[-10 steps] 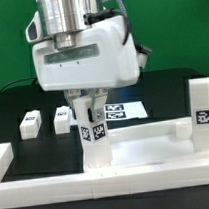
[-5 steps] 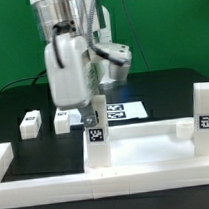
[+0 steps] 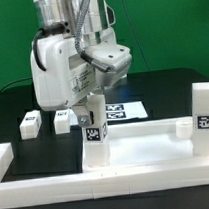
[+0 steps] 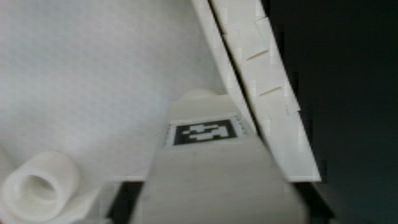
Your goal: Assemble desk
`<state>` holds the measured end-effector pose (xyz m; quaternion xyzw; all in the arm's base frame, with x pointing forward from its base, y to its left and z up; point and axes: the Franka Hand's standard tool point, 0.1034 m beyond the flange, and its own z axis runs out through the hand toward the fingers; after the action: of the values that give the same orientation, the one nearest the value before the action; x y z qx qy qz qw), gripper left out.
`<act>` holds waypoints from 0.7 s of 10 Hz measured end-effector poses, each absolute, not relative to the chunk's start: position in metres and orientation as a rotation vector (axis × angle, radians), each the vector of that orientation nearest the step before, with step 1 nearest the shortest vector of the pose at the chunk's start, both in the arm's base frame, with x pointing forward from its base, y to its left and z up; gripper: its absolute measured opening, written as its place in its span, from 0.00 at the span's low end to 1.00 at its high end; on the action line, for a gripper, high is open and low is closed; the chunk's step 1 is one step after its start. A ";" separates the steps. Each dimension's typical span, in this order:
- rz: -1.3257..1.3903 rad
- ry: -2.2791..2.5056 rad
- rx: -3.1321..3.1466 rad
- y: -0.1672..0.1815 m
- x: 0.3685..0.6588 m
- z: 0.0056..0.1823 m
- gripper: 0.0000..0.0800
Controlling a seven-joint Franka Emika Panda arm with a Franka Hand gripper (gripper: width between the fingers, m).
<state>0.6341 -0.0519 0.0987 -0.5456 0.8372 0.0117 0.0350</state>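
The desk's white tabletop [image 3: 145, 136] lies flat with its raised rim up; in the wrist view its rim [image 4: 240, 50] runs beside the dark table. One square leg [image 3: 97, 133] with a tag stands upright in the tabletop's near corner at the exterior view's left. My gripper [image 3: 92, 115] reaches down over it, its fingers [image 4: 128, 200] pressed against both sides of the leg [image 4: 214, 160] with no gap showing. A second tagged leg [image 3: 202, 109] stands upright at the tabletop's right end. A round socket [image 4: 39, 182] shows beside the second leg.
Two loose tagged legs [image 3: 31, 122] [image 3: 61, 118] lie on the black table at the exterior view's left. The marker board [image 3: 125, 111] lies behind the tabletop. A low white border bar [image 3: 108, 188] runs along the front, with another piece [image 3: 4, 159] at the left.
The wrist has turned about the upright leg, swinging the gripper's body from facing the camera to side-on. The leg stays in its corner.
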 end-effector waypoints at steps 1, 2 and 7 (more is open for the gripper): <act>0.035 2.571 -1.681 -0.052 0.634 0.098 0.44; 0.035 2.571 -1.681 -0.052 0.634 0.098 0.67; 0.024 2.454 -1.696 -0.020 0.645 0.155 0.81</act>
<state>0.6453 -0.0204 0.1552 -0.5668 0.8200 0.0080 0.0792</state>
